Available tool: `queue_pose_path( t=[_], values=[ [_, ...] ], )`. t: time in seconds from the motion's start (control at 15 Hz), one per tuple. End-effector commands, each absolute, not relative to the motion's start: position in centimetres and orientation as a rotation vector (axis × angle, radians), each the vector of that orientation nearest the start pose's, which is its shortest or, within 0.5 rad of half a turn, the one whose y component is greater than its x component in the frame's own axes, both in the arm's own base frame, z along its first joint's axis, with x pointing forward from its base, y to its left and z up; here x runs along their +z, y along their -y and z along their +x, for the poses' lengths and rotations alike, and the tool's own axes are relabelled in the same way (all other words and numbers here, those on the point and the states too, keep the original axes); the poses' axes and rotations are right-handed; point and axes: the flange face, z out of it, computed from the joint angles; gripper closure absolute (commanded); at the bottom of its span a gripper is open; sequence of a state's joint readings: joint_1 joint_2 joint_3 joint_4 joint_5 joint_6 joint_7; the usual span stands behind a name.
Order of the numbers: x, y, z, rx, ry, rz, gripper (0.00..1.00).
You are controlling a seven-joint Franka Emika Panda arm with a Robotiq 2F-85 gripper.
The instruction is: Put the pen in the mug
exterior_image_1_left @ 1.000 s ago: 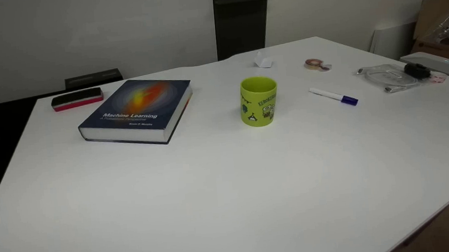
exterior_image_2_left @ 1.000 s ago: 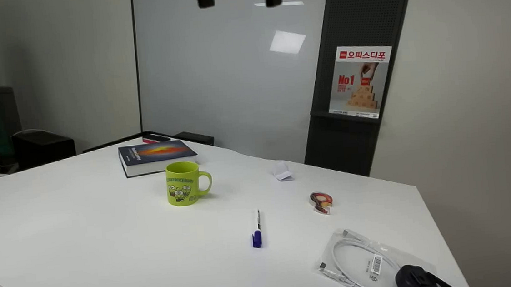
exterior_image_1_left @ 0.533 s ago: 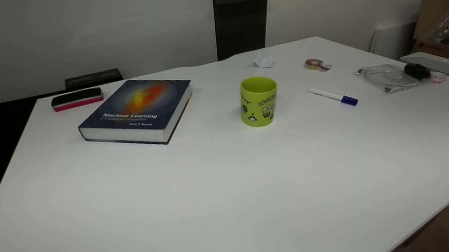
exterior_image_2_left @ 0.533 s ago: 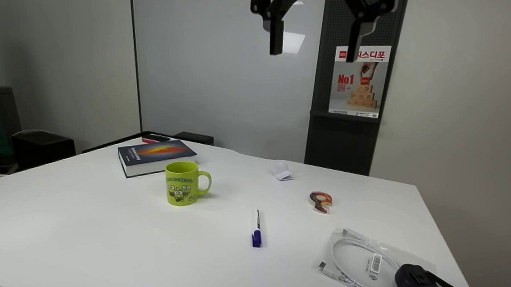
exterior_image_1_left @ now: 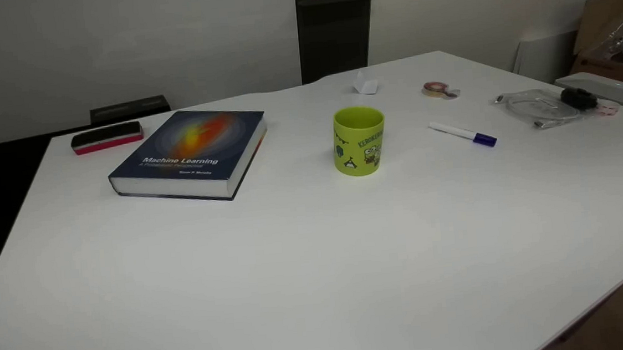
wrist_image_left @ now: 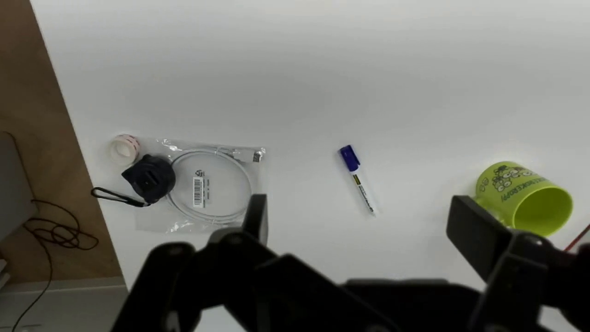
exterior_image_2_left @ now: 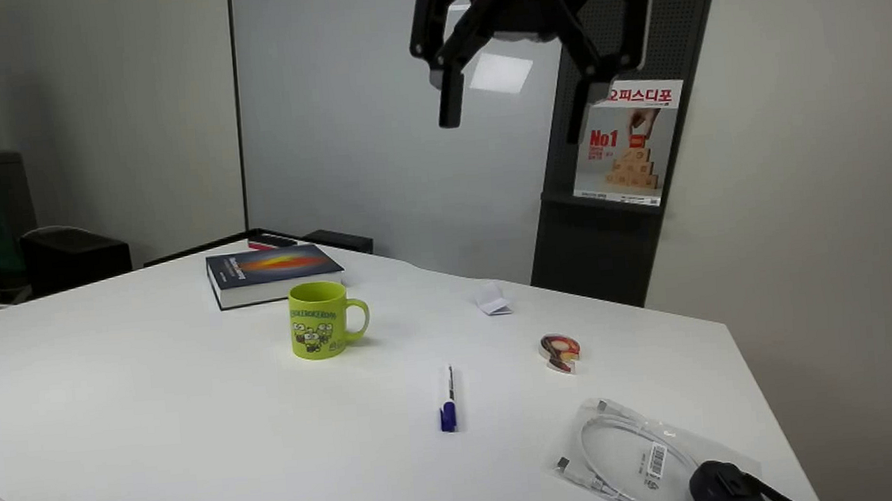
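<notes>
The thin white pen with a blue cap lies flat on the white table in both exterior views and in the wrist view. The yellow-green mug stands upright in both exterior views. It shows at the right in the wrist view, its handle partly behind a finger. My gripper is open and empty, high above the table. In the wrist view the gripper's fingers are wide apart, with the pen lying below, between and slightly beyond them. The gripper is out of view in an exterior view.
A thick book lies beside the mug, with a red-and-black object behind it. A tape roll and folded white paper lie farther back. A bagged cable, black device and small roll lie near the table edge.
In an exterior view my gripper has come down from the top edge into sight, first shifting right, then back left a little. The pen and mug have not moved.
</notes>
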State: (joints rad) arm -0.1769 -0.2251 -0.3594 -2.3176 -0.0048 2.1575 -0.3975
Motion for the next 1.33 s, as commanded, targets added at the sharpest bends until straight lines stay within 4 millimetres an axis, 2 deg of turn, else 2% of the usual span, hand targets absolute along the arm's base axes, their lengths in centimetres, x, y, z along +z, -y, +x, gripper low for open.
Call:
queue_pose_path(
  t=[0.0, 0.13, 0.2, 0.33, 0.4, 0.67, 0.8, 1.0, 1.27],
  values=[
    [40.4, 25.0, 47.0, 0.087, -0.075, -3.076, 0.00],
    [39.0, 24.9, 49.8, 0.149, -0.021, -3.055, 0.00],
    [40.0, 24.2, 46.2, 0.071, -0.070, -3.071, 0.00],
    [38.5, 24.2, 48.7, 0.128, -0.037, -3.065, 0.00],
    [38.0, 24.3, 49.3, 0.142, -0.032, -3.065, 0.00],
    [38.1, 24.6, 49.6, 0.151, -0.025, -3.065, 0.00],
    [37.5, 23.3, 50.3, 0.137, -0.019, -3.101, 0.00],
    [36.6, 20.0, 51.4, 0.109, 0.049, -3.132, 0.00],
    [33.9, 15.3, 52.2, 0.081, 0.172, -3.114, 0.00]
  ],
)
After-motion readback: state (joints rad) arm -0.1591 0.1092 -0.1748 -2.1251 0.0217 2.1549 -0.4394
